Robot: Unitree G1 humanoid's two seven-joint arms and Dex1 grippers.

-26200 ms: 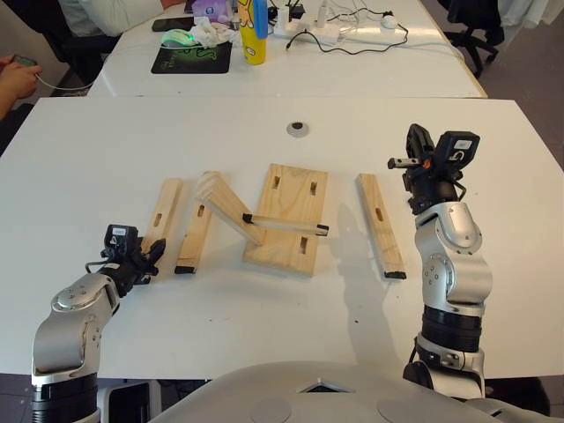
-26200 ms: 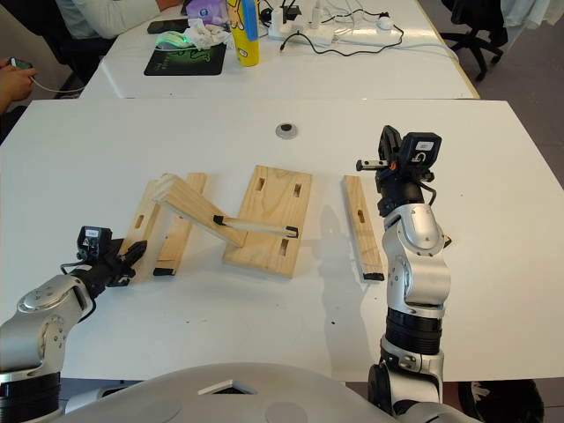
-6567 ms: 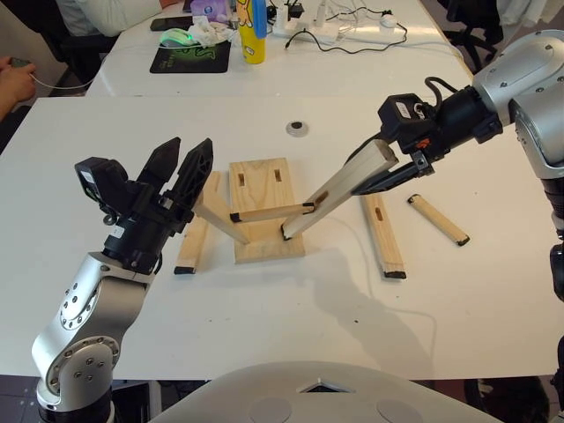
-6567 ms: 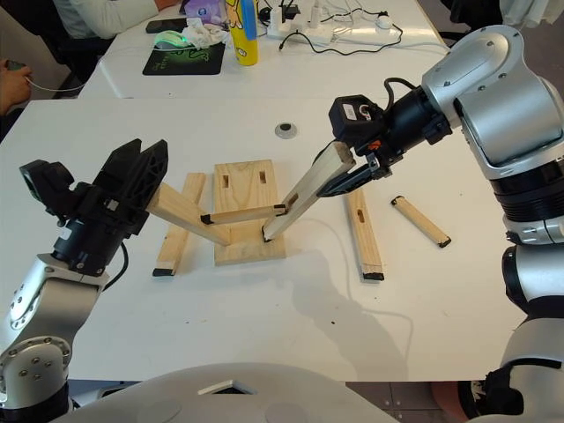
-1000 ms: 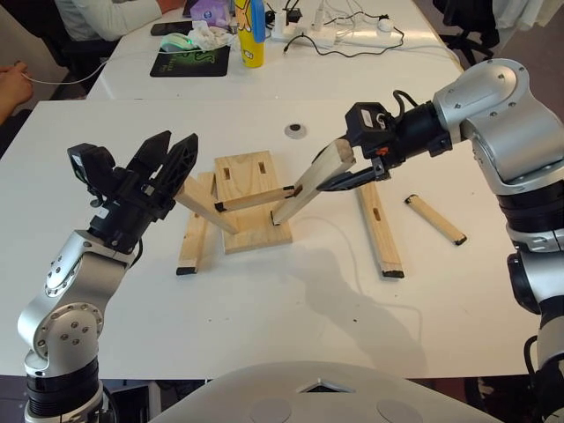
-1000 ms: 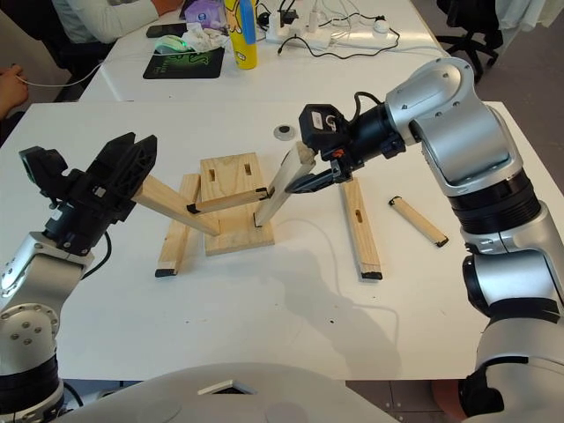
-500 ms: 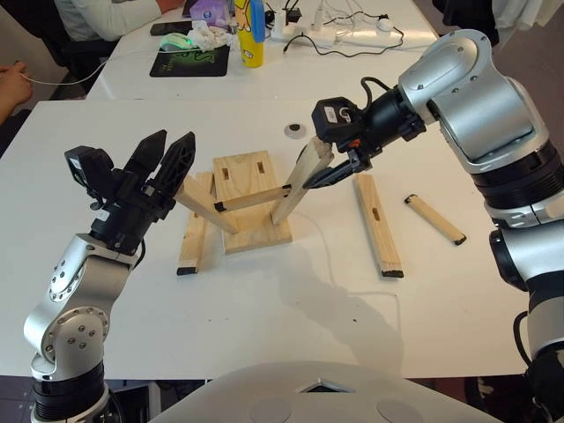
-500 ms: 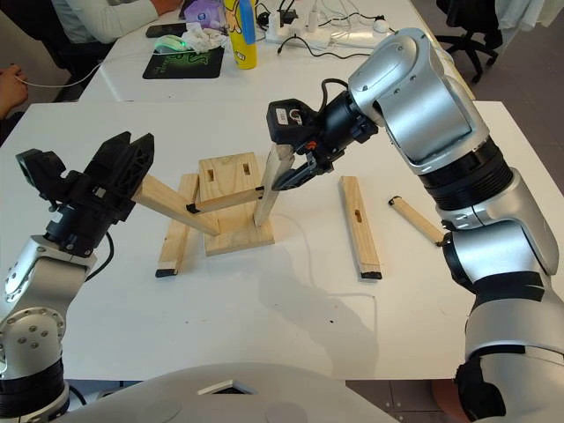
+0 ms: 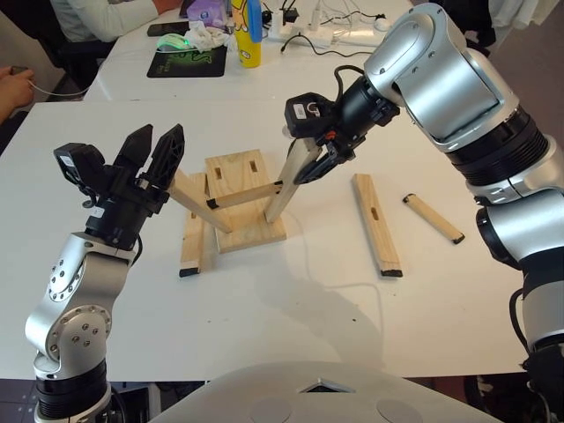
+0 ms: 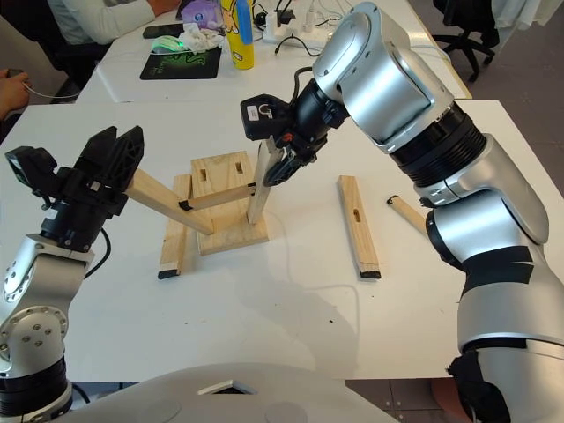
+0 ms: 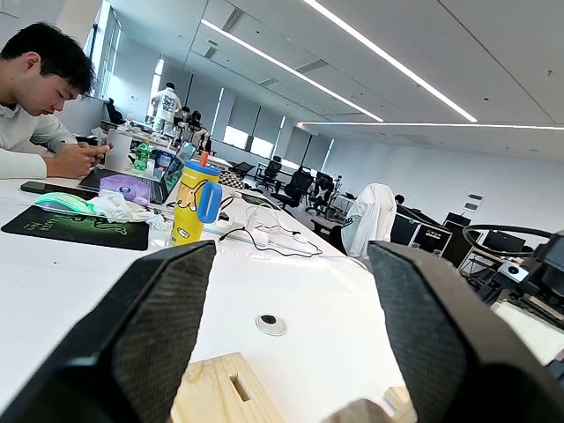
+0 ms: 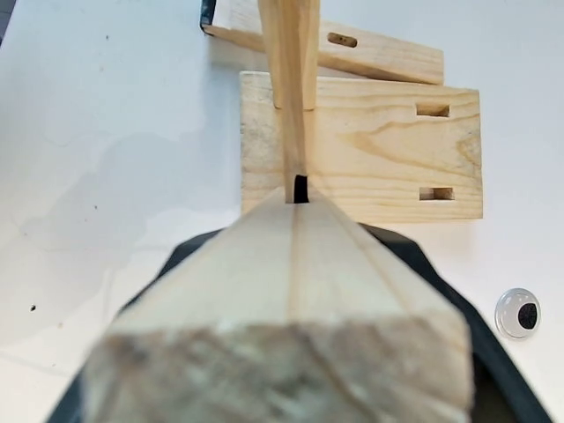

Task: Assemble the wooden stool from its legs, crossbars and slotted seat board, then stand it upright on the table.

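Table (image 9: 291, 308) carried the board (image 9: 251, 231) lying flat, slots up. By my read you were standing the joined leg pair on it. To do that well you needed to treat the board as the fixed target. You also needed to bring the right leg (image 9: 284, 194) plumb over its slot before pressing, then push straight down rather than along the slant it had. You wanted both arms to move as one: the left leg (image 9: 201, 207) leaned well off vertical, and any spreading risked pulling the crossbar (image 9: 248, 195) out of its joints. Your right gripper (image 9: 308, 159) was clamped on the right leg's top end, and the right wrist view had wood packed tight between the jaws. That leg's foot sat on the board's near right part. Your left gripper (image 9: 164, 130) looked part open by the left leg's top end, not holding it, with the foot down on the board's near left part. The crossbar spanned between the two legs above the board, apart from both grippers. Unused: a flat leg (image 9: 191, 242) lay just beside the board on the left gripper's side. A spare leg (image 9: 377, 225) lay right of the board under your right arm. A loose crossbar (image 9: 433, 218) lay beyond that, well apart from either gripper.
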